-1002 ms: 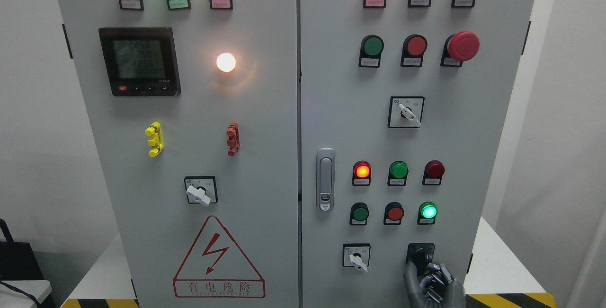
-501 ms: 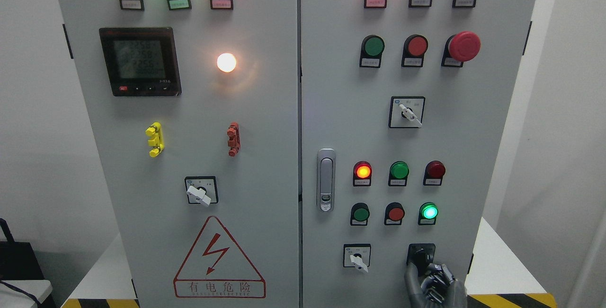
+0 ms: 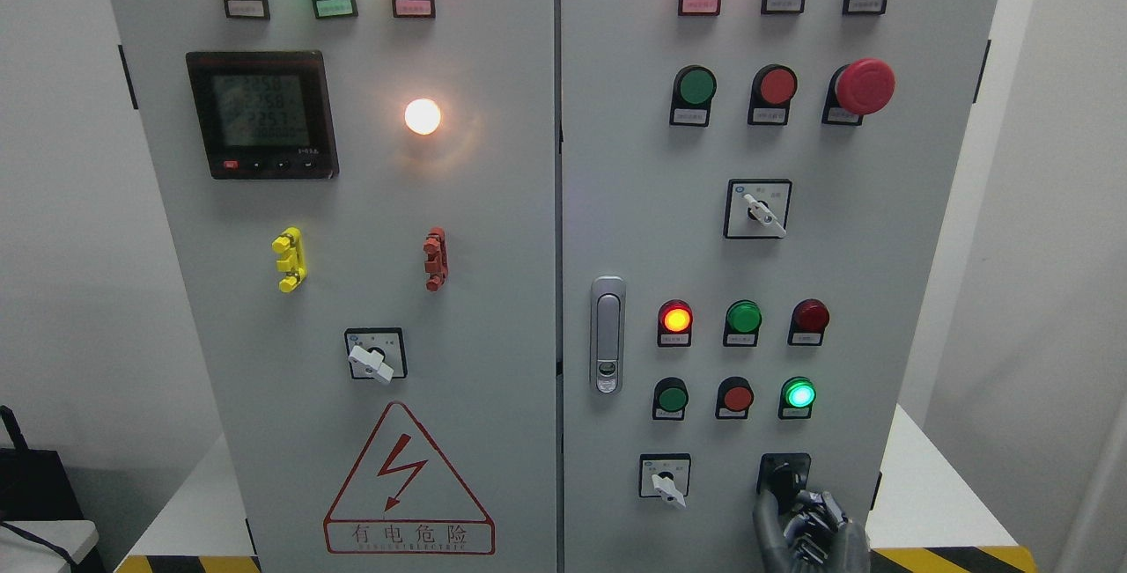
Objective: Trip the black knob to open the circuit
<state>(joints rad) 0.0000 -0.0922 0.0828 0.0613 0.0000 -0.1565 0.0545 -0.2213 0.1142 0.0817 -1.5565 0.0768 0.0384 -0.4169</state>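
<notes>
Barely shifted since before: right hand (image 3: 810, 531), glossy grey metal fingers (image 3: 775, 503) clasping the squarish black knob (image 3: 780, 473).

right hand (image 3: 808, 527) | fingers curled on black knob (image 3: 780, 473) | cabinet (image 3: 493, 230) lower right

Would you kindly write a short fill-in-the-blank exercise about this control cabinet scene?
1. The robot hand reaches the black knob from the picture's lower ____.
2. The big mushroom button is coloured ____.
3. The lit lamp straight above the black knob glows ____.
4. The warning triangle is on the ____ door.

Missing words: right; red; green; left
</notes>
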